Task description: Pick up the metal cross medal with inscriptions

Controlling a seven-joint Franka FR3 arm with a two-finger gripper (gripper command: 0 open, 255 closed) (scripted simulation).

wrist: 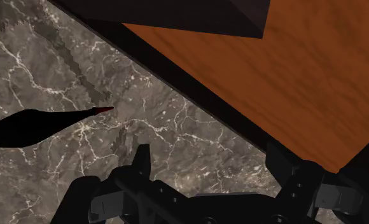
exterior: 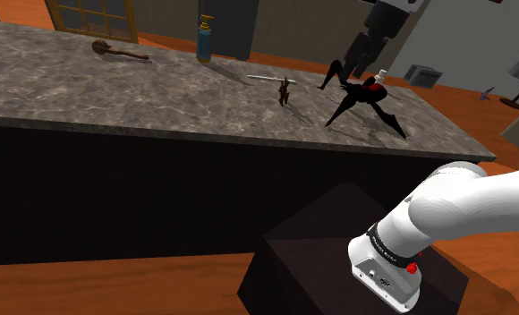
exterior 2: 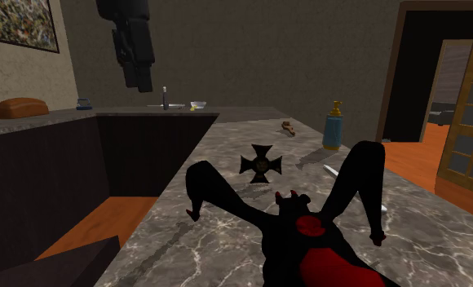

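White arm (exterior: 468, 201) arches up and over; hand (exterior 2: 134, 81) hangs raised, pointing down, fingers (wrist: 142, 160) spread apart, nothing between them.

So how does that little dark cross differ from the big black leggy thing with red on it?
The cross medal is far smaller than the black leggy figure. The medal is a compact cross with four flared arms; the figure spreads long curved limbs. The medal looks dark all over; the figure has red patches. Both are dark and sit on the marbled counter.
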